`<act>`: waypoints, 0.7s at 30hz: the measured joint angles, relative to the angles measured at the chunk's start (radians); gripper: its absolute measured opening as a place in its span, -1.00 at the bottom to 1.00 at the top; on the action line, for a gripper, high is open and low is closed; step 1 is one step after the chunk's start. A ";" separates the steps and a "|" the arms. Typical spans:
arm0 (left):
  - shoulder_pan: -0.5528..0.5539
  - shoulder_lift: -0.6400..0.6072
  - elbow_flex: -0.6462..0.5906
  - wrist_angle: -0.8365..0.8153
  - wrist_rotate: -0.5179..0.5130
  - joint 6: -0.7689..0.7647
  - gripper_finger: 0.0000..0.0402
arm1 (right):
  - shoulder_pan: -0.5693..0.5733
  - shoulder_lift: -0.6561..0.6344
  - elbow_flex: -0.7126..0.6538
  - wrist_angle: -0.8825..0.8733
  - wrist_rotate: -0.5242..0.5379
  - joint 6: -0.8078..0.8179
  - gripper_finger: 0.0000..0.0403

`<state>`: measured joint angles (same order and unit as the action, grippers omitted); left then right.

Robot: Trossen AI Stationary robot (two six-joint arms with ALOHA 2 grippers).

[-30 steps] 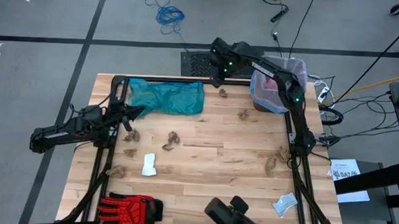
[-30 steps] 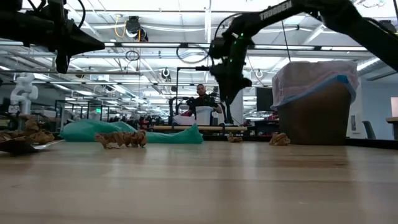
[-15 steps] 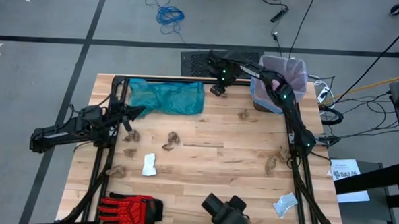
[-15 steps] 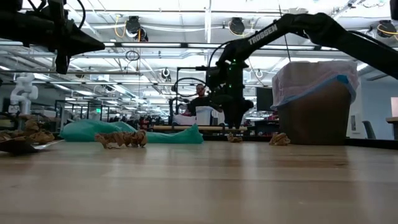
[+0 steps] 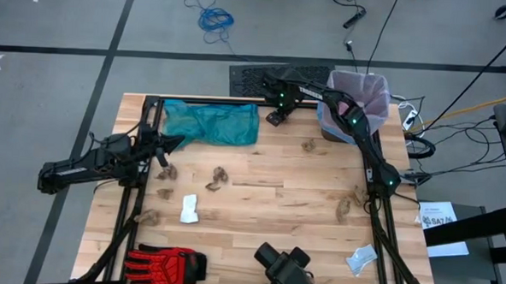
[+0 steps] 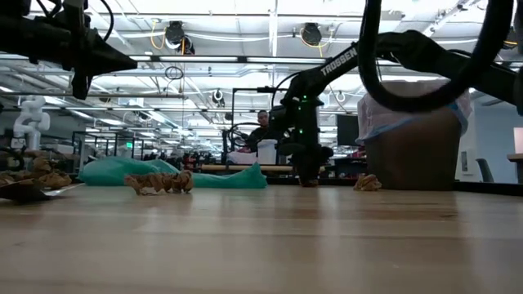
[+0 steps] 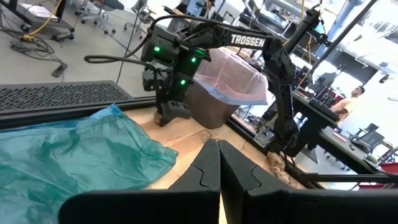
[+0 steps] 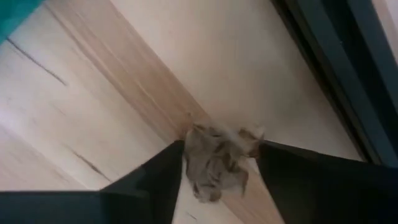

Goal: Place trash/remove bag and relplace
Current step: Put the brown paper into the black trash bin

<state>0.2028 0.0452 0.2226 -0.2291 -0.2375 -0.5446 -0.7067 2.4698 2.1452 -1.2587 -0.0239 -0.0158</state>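
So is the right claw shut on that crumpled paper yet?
Not yet shut. The right claw is down at the table's far edge, its fingers either side of the crumpled paper, with gaps showing.

Colours I see on my table

Pale pink-lavender plastic liner bag, teal-green translucent plastic bag, red-and-black work glove, light wooden plank table.

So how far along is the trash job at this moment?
Little looks done: the bag lines the bin, and brown paper wads plus white scraps litter the table. In hand: the right hand brackets a crumpled wad at the far edge. The left hand, shut, waits by the teal bag. Bag swap remains.
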 joint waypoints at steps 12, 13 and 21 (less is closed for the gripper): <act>0.000 0.000 0.000 0.002 0.000 0.000 -1.00 | 0.001 -0.050 0.024 -0.065 -0.052 -0.045 -0.98; 0.000 0.000 0.000 0.002 0.000 0.000 -1.00 | 0.002 -0.074 0.039 -0.076 -0.063 -0.047 -0.98; 0.000 0.000 0.000 0.003 -0.001 0.000 -1.00 | 0.044 -0.305 0.203 -0.207 -0.079 -0.031 -1.00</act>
<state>0.2024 0.0456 0.2226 -0.2264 -0.2382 -0.5441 -0.6631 2.1645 2.3483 -1.4654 -0.1032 -0.0464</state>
